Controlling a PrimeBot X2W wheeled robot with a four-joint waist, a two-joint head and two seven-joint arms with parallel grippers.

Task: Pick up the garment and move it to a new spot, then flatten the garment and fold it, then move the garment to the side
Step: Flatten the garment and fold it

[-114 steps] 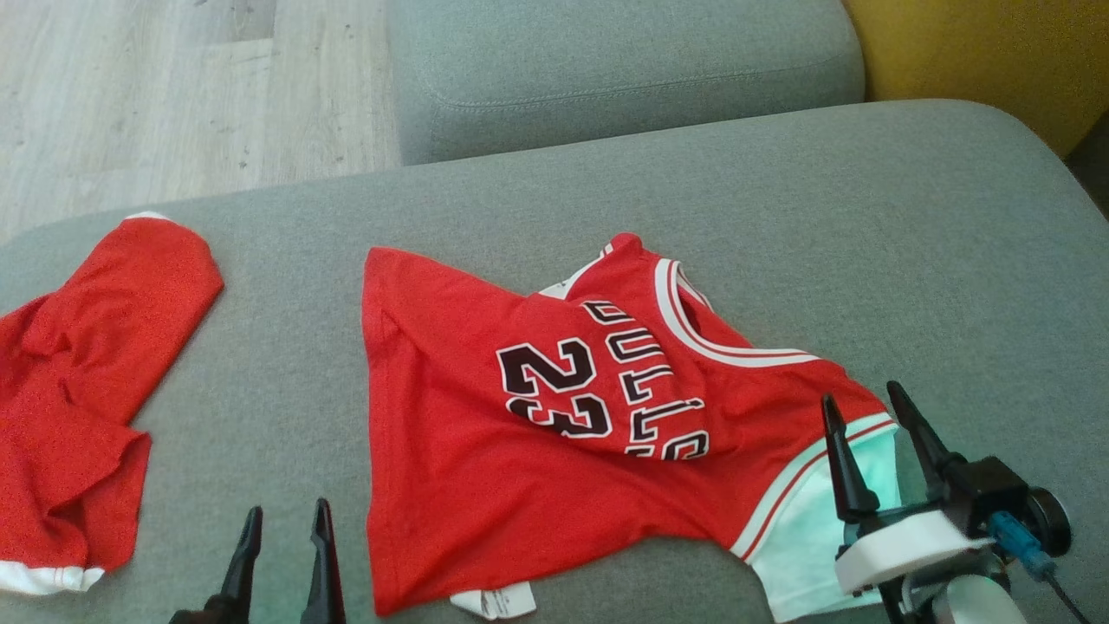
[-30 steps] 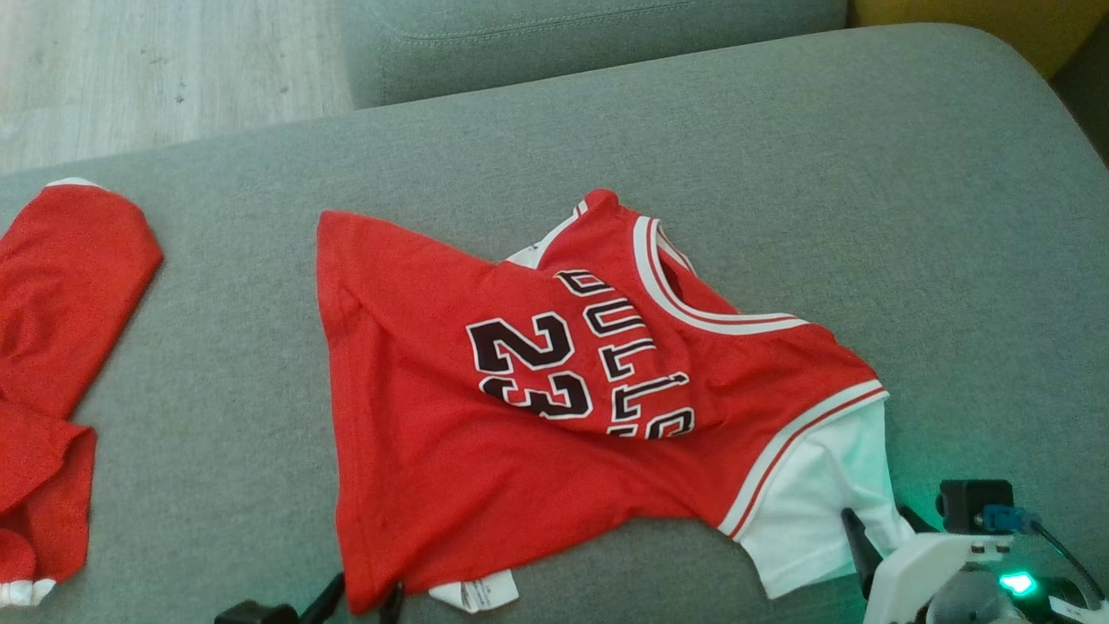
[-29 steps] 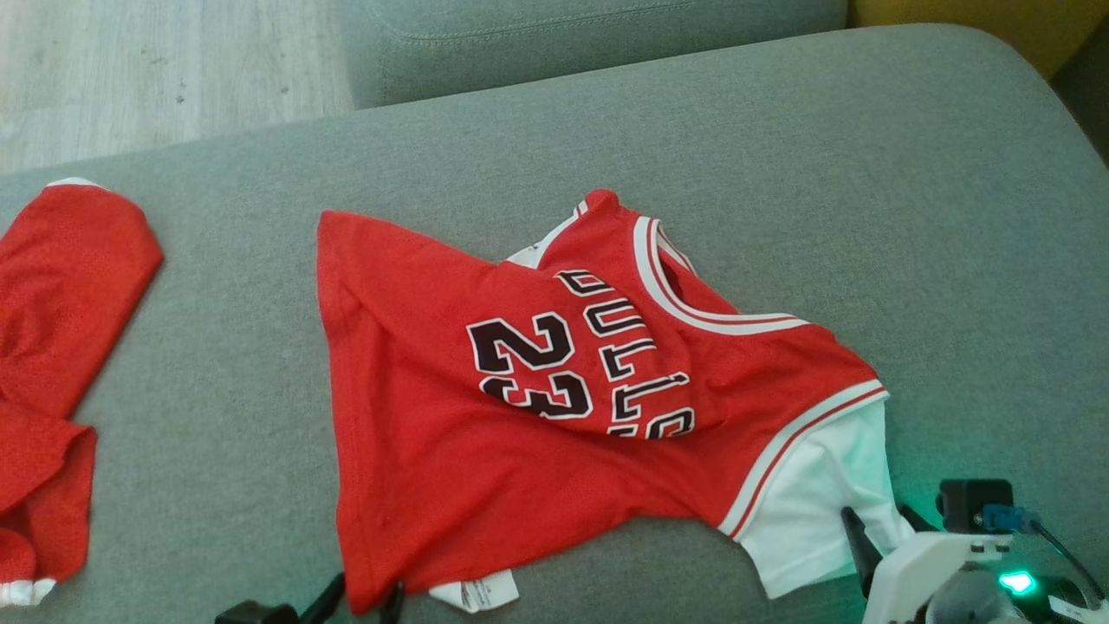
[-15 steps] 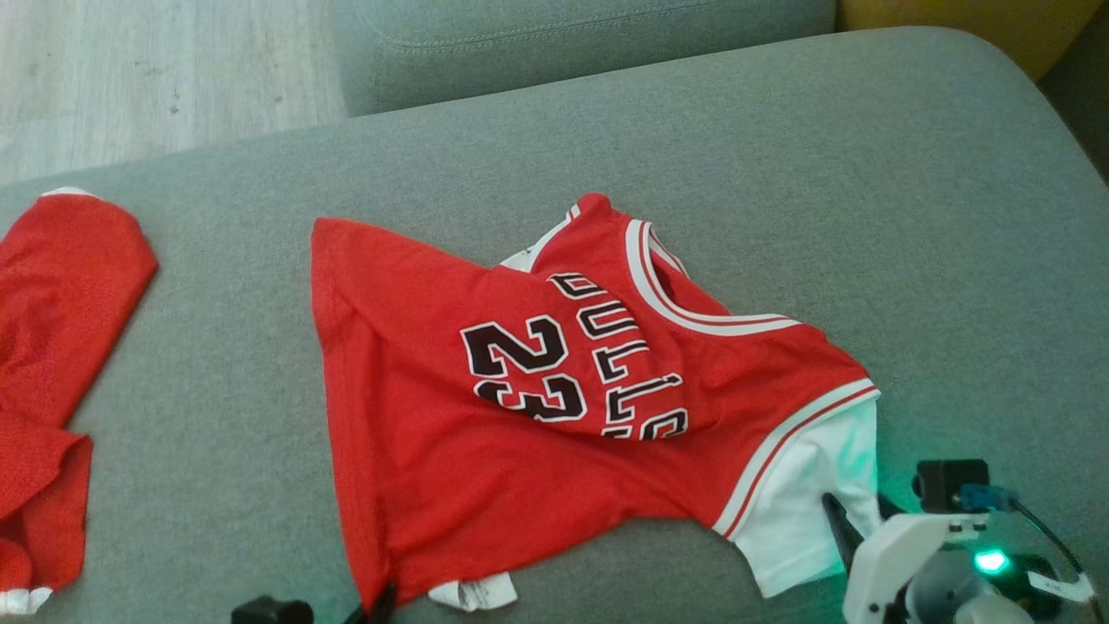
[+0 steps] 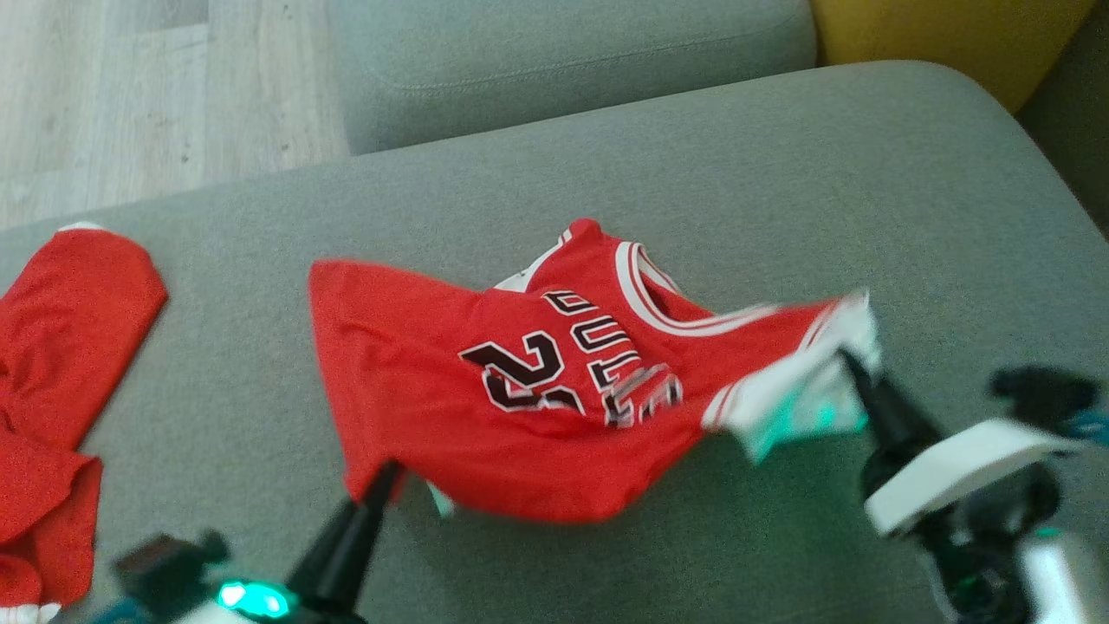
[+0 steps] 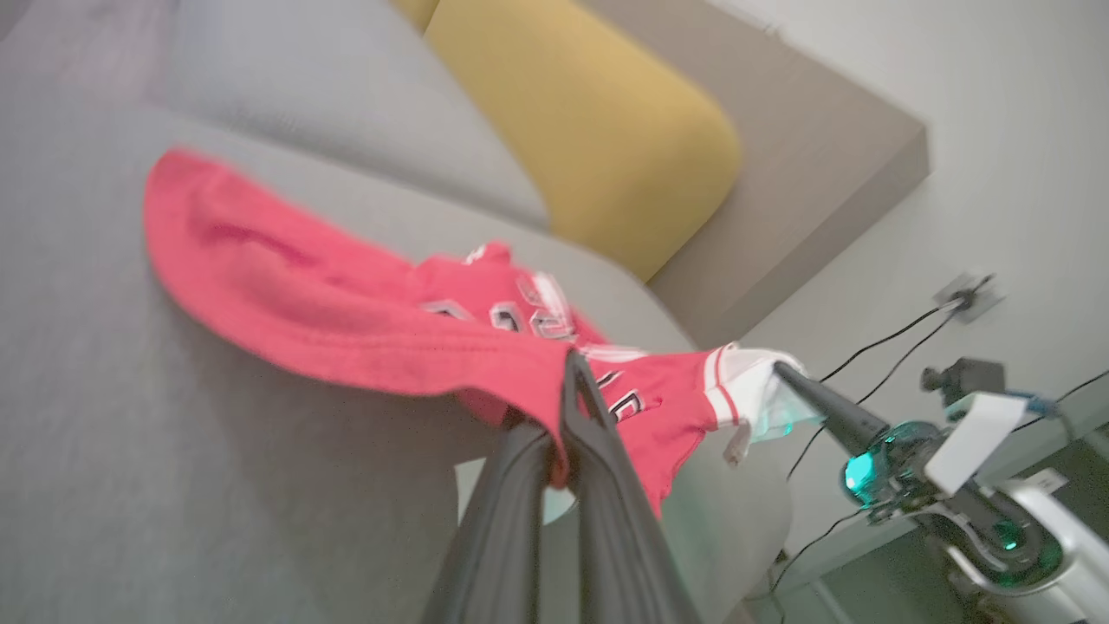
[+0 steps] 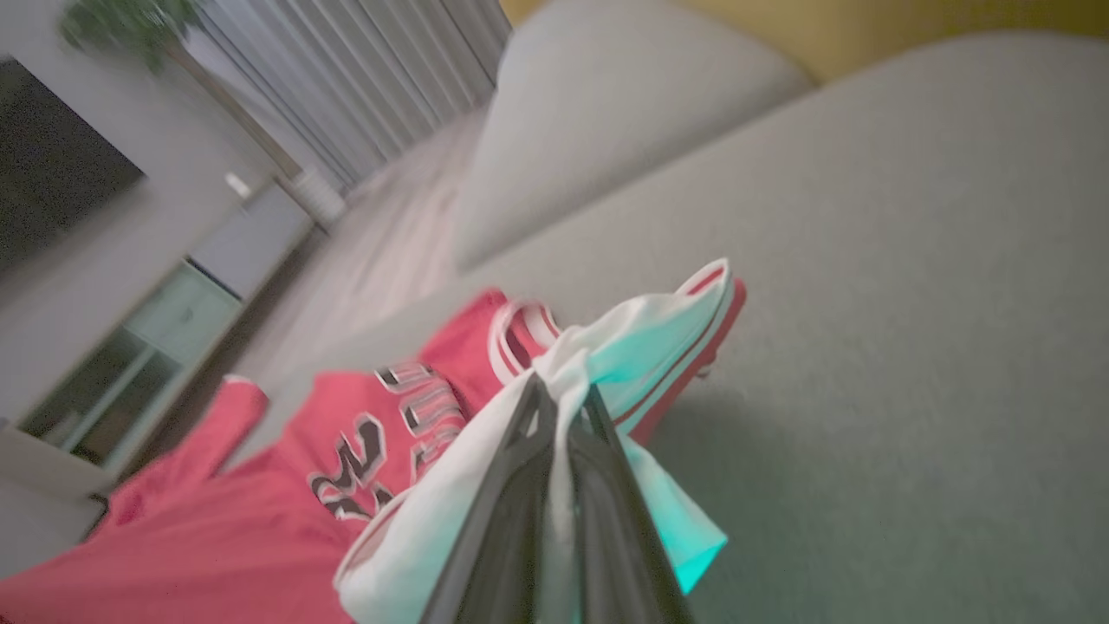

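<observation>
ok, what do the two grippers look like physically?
The left gripper has long, dark, tapering jaws and a green light at the base. The right gripper has the same dark jaws on a white housing, with a black module, blue connector and green glow. Motion blur hides finer markings.

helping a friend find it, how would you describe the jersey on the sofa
On the wide grey sofa seat, look near the middle. The red basketball jersey there has white trim. Unlike the plain red garment at left, it bears a black 23.
</observation>
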